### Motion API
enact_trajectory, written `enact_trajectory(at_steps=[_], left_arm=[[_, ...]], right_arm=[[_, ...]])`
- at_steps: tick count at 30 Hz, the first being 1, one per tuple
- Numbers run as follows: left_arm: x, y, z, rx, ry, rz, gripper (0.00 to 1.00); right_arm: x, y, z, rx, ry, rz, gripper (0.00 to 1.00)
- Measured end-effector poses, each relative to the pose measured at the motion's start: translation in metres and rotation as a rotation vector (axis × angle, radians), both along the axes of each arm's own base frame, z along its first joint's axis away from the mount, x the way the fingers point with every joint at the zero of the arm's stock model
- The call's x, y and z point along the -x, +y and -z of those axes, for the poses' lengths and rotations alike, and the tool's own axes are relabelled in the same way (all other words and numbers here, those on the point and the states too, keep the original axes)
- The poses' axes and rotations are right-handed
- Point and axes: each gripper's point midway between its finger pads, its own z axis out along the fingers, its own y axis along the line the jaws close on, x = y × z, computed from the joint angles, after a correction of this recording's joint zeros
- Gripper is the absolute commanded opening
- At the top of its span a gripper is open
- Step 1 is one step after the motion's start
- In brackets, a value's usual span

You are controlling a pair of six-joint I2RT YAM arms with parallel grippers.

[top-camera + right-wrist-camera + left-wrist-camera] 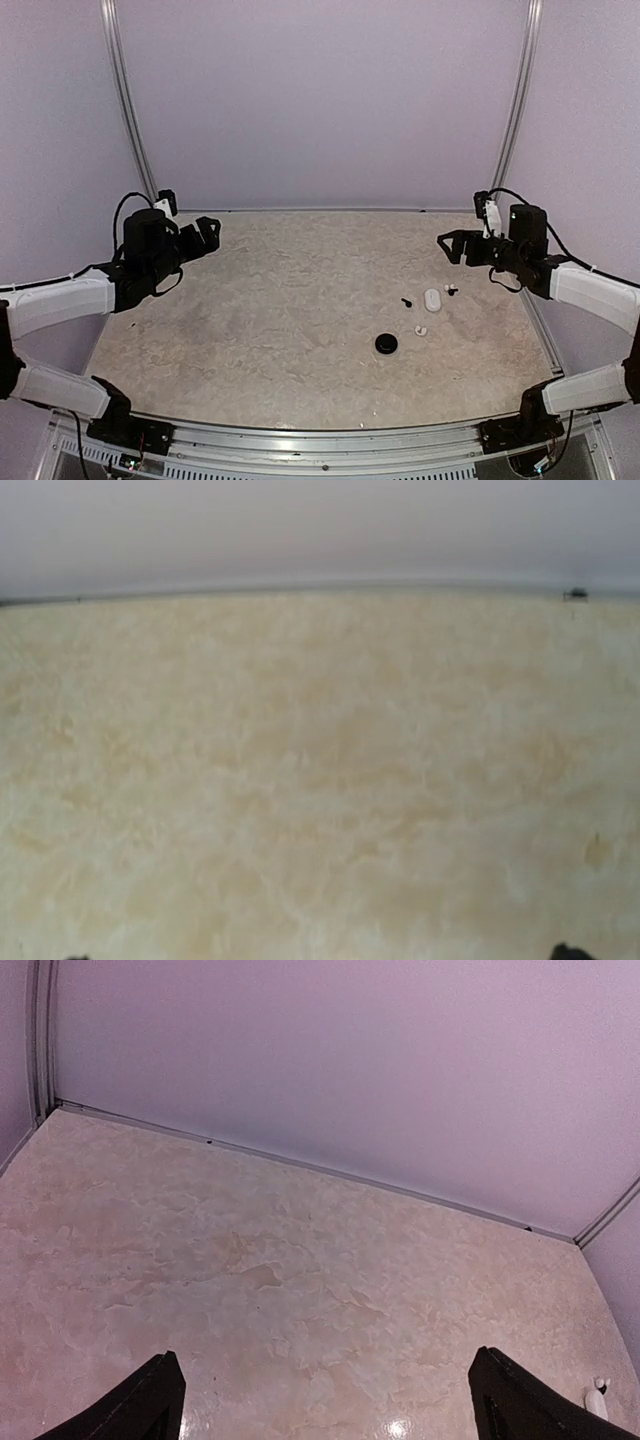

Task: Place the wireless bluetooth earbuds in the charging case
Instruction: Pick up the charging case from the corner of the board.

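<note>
While both arms were moving at opposite sides of the counter (280,300), nothing was gripped by either. The left jaws were seen spread wide in the left wrist view, with black fingertips (150,1405) at the two bottom corners and only bare counter between them. The right jaws were likewise found wide open in the right wrist view. Only the tips (570,952) were caught at the lower edge, the picture was blurred, and nothing was held.

On the counter right of centre, the charging case (432,300) was laid flat, nearer the right arm (590,285) than the left arm (60,300). Lid state could not be told from above. One earbud (451,289) was located just beside the case at its far right, apart from it. The second earbud (421,330) was placed near the case on its near side, also outside it. A small dark bit (407,301) was noted just left of the case and could not be identified. The black round disc (386,343) was set closer to the arm bases, left of the second earbud. A small white item (597,1398) was glimpsed at the right edge of the left wrist view, too small to be identified.
</note>
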Motion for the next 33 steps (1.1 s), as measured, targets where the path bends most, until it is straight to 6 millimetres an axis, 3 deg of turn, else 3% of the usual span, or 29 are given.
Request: enact_trajectory(at_steps=[8,23,33], left_arm=[[-0.001,-0.017,0.028,-0.06,0.061,-0.013,0.99],[-0.002,-0.04,0.022,-0.057,0.032,0.053,0.99],[-0.005,-0.042,0.025,-0.059,0.03,0.051,0.99]], right_arm=[[0.017,0.002,0.035,0.051,0.152,0.002,0.93],[0.047,0.022,0.136,0.297,0.493,0.009,0.71],[0.035,0.017,0.153,0.371,0.537,0.061,0.59]])
